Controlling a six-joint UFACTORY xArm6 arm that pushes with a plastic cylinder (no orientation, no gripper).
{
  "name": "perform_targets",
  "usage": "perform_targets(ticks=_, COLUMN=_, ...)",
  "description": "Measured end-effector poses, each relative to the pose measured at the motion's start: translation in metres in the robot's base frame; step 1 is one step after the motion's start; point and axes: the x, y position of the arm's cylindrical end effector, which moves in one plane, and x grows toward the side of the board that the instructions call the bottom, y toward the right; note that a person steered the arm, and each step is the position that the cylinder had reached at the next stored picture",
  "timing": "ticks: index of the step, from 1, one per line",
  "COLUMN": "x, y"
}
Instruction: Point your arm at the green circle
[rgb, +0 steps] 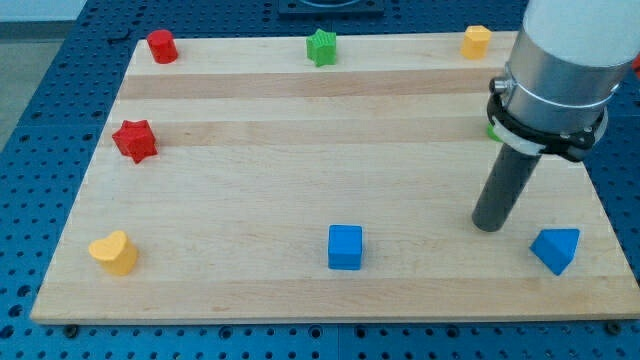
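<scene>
Only a thin green sliver (491, 130) shows at the left edge of my arm's grey body, at the view's right. It may be the green circle, but its shape is hidden behind the arm. My tip (489, 226) rests on the board below that sliver, towards the view's bottom. The tip lies left of and slightly above the blue triangle (556, 249), with a gap between them. It is well to the right of the blue cube (345, 247) and touches no block.
A green star (321, 47), a red cylinder (161, 46) and a yellow block (476, 41) sit along the wooden board's (300, 150) top edge. A red star (134, 140) and a yellow heart (114, 252) are at the left.
</scene>
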Motion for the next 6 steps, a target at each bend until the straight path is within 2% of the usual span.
perform_targets(ticks=2, x=-0.081, y=0.001)
perform_targets(ticks=3, x=-0.079, y=0.027)
perform_targets(ticks=4, x=-0.039, y=0.055)
perform_targets(ticks=5, x=-0.051, y=0.073)
perform_targets(ticks=6, x=-0.082, y=0.077)
